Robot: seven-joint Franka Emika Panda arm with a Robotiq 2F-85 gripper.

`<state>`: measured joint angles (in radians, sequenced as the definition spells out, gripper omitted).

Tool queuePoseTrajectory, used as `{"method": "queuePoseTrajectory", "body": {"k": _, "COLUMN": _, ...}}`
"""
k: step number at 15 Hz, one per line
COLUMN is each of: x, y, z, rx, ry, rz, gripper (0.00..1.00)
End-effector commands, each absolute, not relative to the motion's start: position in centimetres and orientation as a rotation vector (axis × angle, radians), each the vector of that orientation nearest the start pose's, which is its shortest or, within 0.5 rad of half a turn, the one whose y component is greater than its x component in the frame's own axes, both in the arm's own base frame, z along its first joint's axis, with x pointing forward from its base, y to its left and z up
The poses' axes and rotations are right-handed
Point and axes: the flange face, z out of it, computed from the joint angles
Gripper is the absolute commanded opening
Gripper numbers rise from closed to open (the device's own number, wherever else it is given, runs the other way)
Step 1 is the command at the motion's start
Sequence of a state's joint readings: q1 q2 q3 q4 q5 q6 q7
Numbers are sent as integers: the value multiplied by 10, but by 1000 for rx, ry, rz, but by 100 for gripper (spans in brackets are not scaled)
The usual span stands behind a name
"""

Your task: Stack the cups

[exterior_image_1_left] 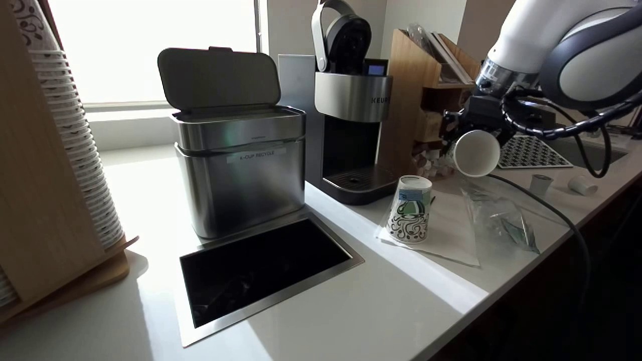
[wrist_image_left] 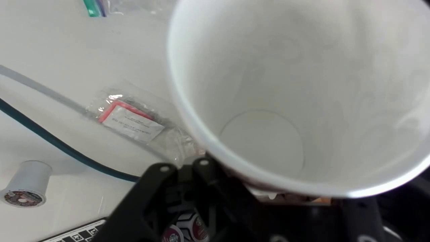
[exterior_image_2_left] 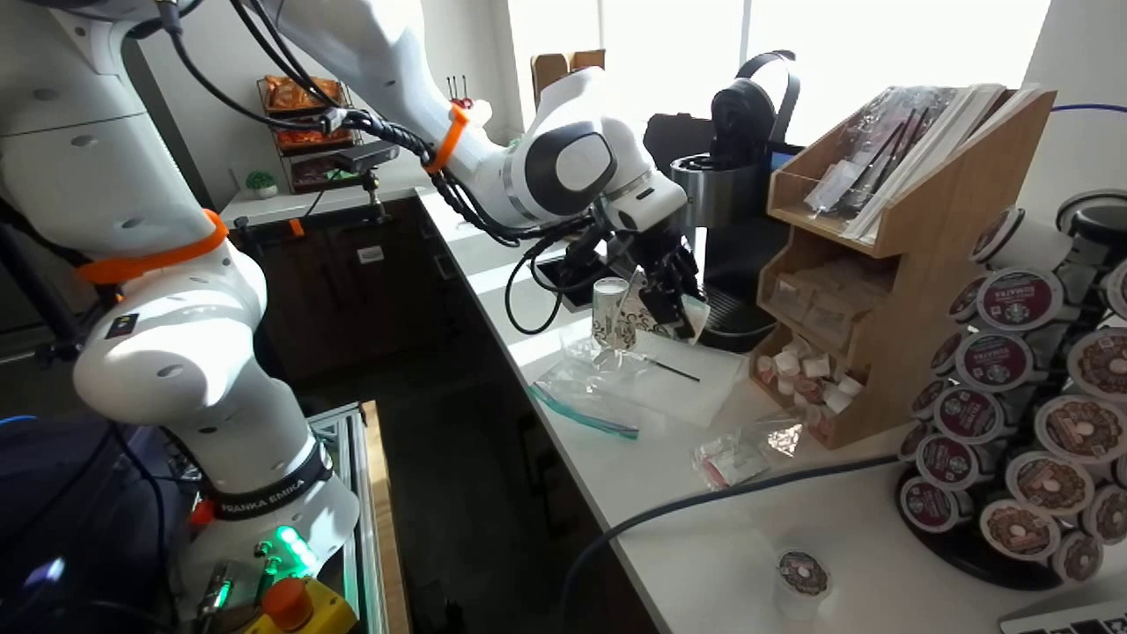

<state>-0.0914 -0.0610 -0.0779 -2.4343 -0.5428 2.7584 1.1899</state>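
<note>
Evidently the gripper [exterior_image_1_left: 474, 139] is clamped around the raised cup [exterior_image_1_left: 476, 156], which hangs tilted near the upside-down standing cup [exterior_image_1_left: 410, 215] — so lowering it at that slant may catch the other and knock it over.

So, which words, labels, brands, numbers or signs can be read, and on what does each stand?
"K-CUP RECYCLE": metal bin.
"KEUR", rest not visible: coffee maker.
"FRANKA EMIKA": black band on the robot arm.
"SUMATRA": dark red pod lid.
Numbers: none legible.
Too small or blurred: packet, other pod lids, blue label on the standing cup.
</note>
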Motion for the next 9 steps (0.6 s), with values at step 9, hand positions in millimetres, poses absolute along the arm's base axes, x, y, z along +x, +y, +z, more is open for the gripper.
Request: {"method": "queuePoseTrajectory", "body": {"k": 9, "x": 503, "y": -22, "z": 365, "rx": -2768, "ry": 1384, "rz": -1106, "gripper": 40}}
